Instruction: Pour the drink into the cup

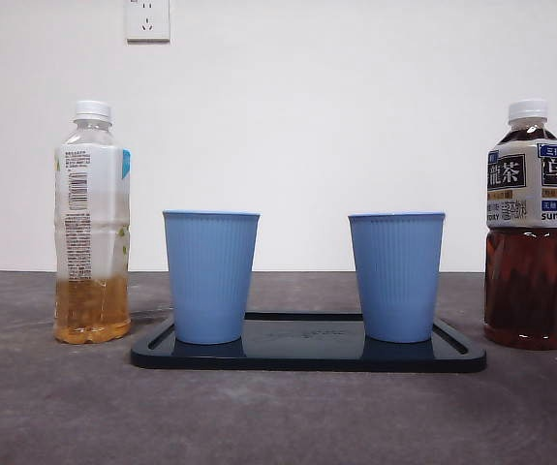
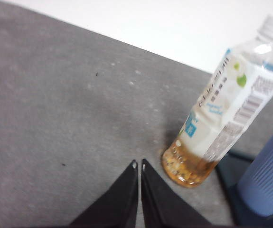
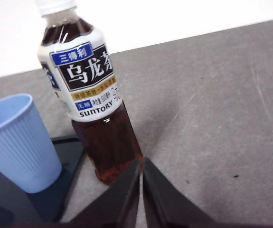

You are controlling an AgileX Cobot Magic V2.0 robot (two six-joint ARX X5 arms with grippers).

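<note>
Two blue ribbed cups stand upright on a dark tray [image 1: 307, 356]: the left cup [image 1: 210, 276] and the right cup [image 1: 396, 276]. A bottle with a little amber drink [image 1: 92, 225] and a white cap stands left of the tray. A dark tea bottle [image 1: 526, 228] with a white cap stands to the right. My left gripper [image 2: 139, 164] is shut, well short of the amber bottle [image 2: 221, 107], not touching it. Well short of the tea bottle [image 3: 89, 99] my right gripper [image 3: 141, 161] is shut and empty. Neither arm shows in the front view.
The grey table [image 1: 278, 417] runs back to a white wall with two sockets [image 1: 147, 19]. The left wrist view catches the left cup [image 2: 269, 175] and the right wrist view the right cup [image 3: 17, 142].
</note>
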